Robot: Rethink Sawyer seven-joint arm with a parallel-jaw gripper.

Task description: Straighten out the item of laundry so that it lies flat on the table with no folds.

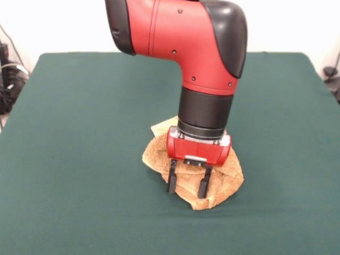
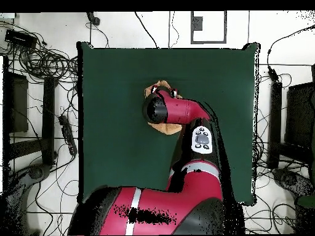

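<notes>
Fingers (image 1: 204,187), two short black prongs on the red gripper (image 1: 188,183), hang apart over the near half of the small orange-tan terry-cloth towel (image 1: 226,180), with nothing clamped between them. That towel lies crumpled in a folded heap around the middle of the wide dark green table (image 1: 79,133). Beyond the towel, the red and black arm (image 1: 207,64) rises and bends away toward the table's far side.

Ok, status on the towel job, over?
Gripper open, fingers straddling the crumpled towel. Towel still bunched and folded near mid-table, not flat. Nothing else on the cloth in the way.
</notes>
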